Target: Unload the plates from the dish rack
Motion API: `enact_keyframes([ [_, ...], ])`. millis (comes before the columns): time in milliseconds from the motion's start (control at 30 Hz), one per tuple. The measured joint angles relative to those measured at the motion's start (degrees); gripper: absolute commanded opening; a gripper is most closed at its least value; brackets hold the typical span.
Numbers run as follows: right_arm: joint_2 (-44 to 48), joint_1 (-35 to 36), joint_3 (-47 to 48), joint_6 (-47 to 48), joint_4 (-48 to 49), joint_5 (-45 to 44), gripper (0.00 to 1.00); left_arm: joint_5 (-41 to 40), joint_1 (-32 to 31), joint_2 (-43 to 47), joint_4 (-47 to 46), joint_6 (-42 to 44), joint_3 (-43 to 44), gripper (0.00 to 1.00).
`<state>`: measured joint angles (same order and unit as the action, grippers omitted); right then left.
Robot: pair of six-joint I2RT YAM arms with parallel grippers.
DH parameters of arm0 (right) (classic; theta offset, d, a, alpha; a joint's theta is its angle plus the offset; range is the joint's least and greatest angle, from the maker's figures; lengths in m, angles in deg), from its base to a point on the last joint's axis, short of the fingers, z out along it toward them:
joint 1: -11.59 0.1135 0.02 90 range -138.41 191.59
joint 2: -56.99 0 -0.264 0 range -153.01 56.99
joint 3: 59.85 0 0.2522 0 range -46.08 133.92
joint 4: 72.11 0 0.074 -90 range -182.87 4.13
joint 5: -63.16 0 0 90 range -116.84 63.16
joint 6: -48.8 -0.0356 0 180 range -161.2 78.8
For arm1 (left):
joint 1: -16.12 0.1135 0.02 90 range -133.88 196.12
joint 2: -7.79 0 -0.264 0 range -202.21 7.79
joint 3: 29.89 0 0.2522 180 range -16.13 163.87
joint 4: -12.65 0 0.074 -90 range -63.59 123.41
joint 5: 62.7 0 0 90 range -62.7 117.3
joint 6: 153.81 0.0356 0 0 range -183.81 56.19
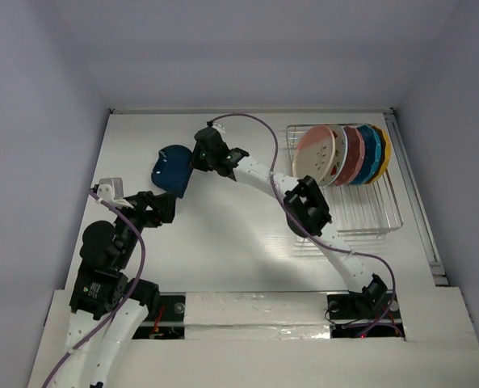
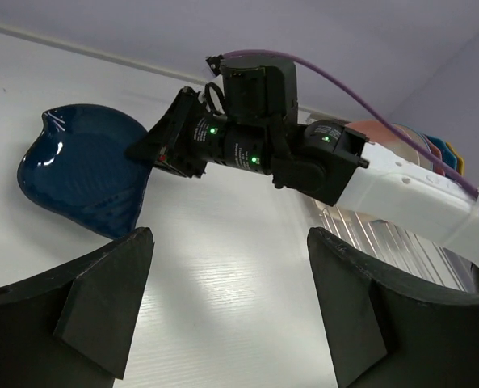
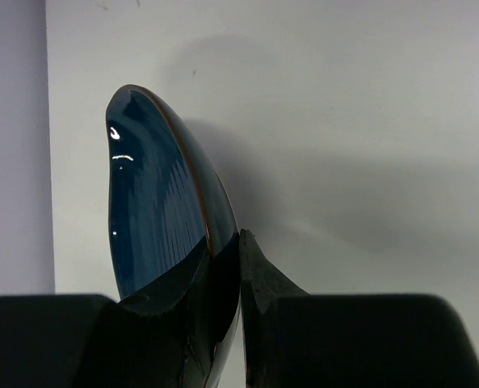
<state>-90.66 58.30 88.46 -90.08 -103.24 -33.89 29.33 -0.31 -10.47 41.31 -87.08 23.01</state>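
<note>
My right gripper [image 1: 192, 164] is shut on the rim of a dark blue plate [image 1: 171, 169], held tilted over the table's far left; the plate also shows in the right wrist view [image 3: 154, 214] and the left wrist view [image 2: 81, 174]. The wire dish rack [image 1: 368, 206] stands at the back right with several plates upright in it: a cream-and-pink one [image 1: 316, 153] in front, then pink [image 1: 353, 155], teal [image 1: 371, 153] and yellow [image 1: 384, 152]. My left gripper [image 1: 168, 208] is open and empty, below the blue plate, its fingers [image 2: 102, 295] wide apart.
The right arm [image 1: 263, 174] stretches across the table's middle from its base [image 1: 360, 303] to the blue plate. Grey walls close in the table on the left, back and right. A raised ledge [image 1: 255, 311] runs along the near edge.
</note>
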Motion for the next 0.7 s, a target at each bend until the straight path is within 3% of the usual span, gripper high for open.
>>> enact_keyframes([
  [67, -0.70, -0.02, 0.00, -2.01, 0.11, 1.01, 0.00, 0.02, 0.00, 0.00, 0.00, 0.00, 0.00, 0.74],
  [233, -1.92, -0.20, 0.00, -6.43, 1.18, 2.89, 0.20, 0.00, 0.00, 0.00, 0.00, 0.00, 0.00, 0.74],
  [500, -2.86, -0.59, -0.07, -12.24, 5.92, 7.30, 0.37, -0.17, 0.00, 0.00, 0.00, 0.00, 0.00, 0.74],
  [700, -2.86, -0.57, -4.26, -14.91, 11.21, 9.16, 0.39, -0.17, 0.00, 0.02, 0.00, 0.02, 0.00, 0.74],
])
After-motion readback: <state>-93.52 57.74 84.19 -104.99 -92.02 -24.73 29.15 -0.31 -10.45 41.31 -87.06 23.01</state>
